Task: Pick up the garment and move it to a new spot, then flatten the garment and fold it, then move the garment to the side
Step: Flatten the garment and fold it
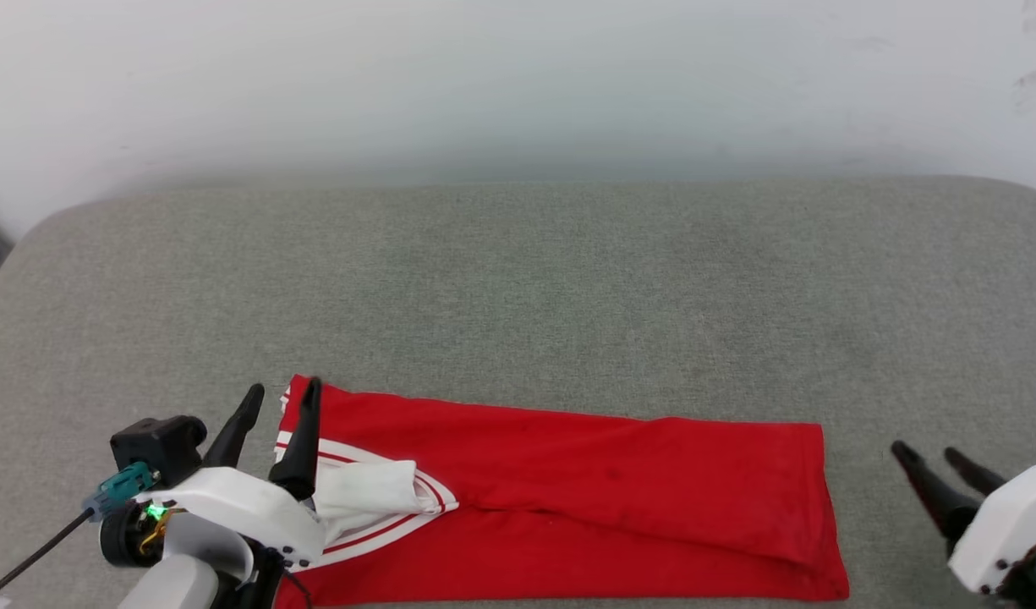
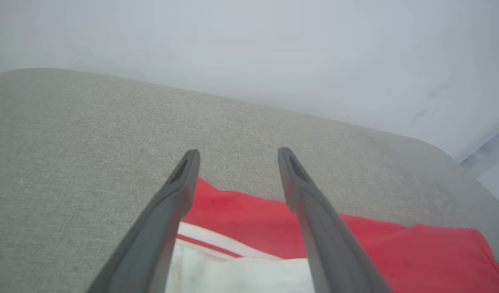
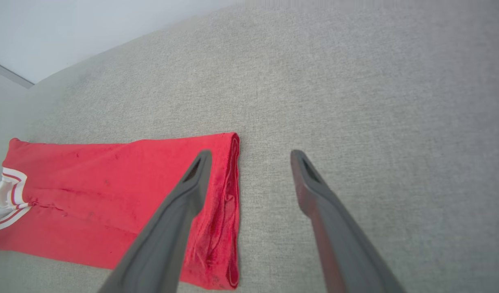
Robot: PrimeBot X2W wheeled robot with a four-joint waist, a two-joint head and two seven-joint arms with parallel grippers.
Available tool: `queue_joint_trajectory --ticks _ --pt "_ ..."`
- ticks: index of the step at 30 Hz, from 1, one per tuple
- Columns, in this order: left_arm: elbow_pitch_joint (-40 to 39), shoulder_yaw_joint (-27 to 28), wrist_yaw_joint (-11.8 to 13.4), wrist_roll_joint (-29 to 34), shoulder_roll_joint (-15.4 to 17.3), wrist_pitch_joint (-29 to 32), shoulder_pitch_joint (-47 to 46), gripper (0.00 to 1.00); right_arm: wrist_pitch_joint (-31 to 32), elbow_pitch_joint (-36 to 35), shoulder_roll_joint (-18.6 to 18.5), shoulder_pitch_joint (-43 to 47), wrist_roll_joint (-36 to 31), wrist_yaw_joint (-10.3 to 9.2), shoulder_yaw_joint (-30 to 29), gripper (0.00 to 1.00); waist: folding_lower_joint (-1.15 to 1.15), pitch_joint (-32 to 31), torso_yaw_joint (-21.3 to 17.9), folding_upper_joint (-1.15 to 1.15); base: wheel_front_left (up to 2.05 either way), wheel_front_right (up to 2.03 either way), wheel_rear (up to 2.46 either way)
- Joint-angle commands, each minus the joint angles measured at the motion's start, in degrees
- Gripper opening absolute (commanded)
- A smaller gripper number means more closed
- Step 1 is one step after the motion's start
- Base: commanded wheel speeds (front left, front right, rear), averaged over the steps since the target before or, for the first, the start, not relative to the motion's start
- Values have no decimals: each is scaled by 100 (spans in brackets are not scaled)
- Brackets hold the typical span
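Note:
The garment [image 1: 585, 491] lies folded into a long red strip on the grey surface, with a white sleeve and striped trim folded in at its left end. My left gripper [image 1: 283, 389] stands open above that left end, one finger over the red cloth and one just off it; between its fingers the left wrist view has the garment [image 2: 249, 228] lying free. My right gripper [image 1: 928, 452] is open to the right of the garment's hem, apart from it. In the right wrist view the garment [image 3: 111, 195] lies left of my open right gripper [image 3: 251, 154].
The grey fabric surface [image 1: 518, 288] stretches wide behind and beside the garment, with rounded far corners. A pale wall [image 1: 518, 76] rises behind it. The surface runs on below the garment.

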Motion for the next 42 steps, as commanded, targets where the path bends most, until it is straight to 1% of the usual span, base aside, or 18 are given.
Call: queue_joint_trajectory --ticks 1,3,7,10,12,14,17,21,24,26,27,28,29,31,36,42 --pt "-116 -15 29 154 -34 -152 -90 100 190 -98 -55 -107 -75 -1 -206 100 1 -51 86 0 0 0 0" --pt "-219 12 68 303 -69 -287 -161 100 442 -137 -97 -130 -174 -1 -405 100 1 -55 175 0 0 0 0" --pt "-460 57 168 822 -112 -459 -251 100 1067 -192 -56 -122 -315 -1 -669 100 1 -3 394 0 0 0 0" --pt "-718 99 266 1246 -195 -493 -296 100 1487 -194 51 -66 -430 -1 -786 100 1 122 610 0 0 0 0" --pt "-881 111 271 1483 -250 -501 -279 100 1682 -173 134 -62 -507 -1 -785 100 1 213 736 0 0 0 0" --pt "-1015 121 225 1671 -289 -503 -280 100 1829 -100 226 -65 -518 -1 -789 100 1 324 867 0 0 0 0" --pt "-1093 159 175 1796 -355 -505 -293 100 1923 7 307 -117 -534 -1 -772 100 1 435 959 0 0 0 0" --pt "-1131 248 102 1959 -503 -505 -298 100 2123 411 516 -199 -484 0 -769 100 1 601 1084 0 0 0 0" --pt "-1145 335 9 2097 -594 -507 -325 100 2324 727 751 -152 -359 0 -625 100 1 665 1132 0 0 0 0" --pt "-1153 391 -50 2184 -632 -507 -283 100 2473 872 828 -115 -256 1 -523 100 1 672 1137 0 0 0 0" --pt "-1136 420 -68 2217 -616 -507 -245 100 2532 932 869 -98 -202 2 -516 48 1 670 1129 0 0 0 0" --pt "-1110 446 -79 2237 -610 -507 -205 100 2559 945 865 -102 -192 2 -471 17 1 660 1116 0 0 0 0" --pt "-1113 475 -102 2261 -612 -507 -180 100 2504 898 857 -135 -162 8 -433 0 1 649 1101 0 0 0 0" --pt "-1070 498 -93 2304 -578 -507 -114 100 2437 802 821 -206 -142 7 -404 0 1 612 1056 0 0 0 0" --pt "-995 493 -39 2331 -563 -488 6 100 2143 497 541 -436 -221 0 -414 0 1 466 912 0 0 0 0" --pt "-932 476 15 2328 -563 -450 77 100 2016 430 285 -525 -232 -2 -595 0 1 319 725 0 0 0 0"
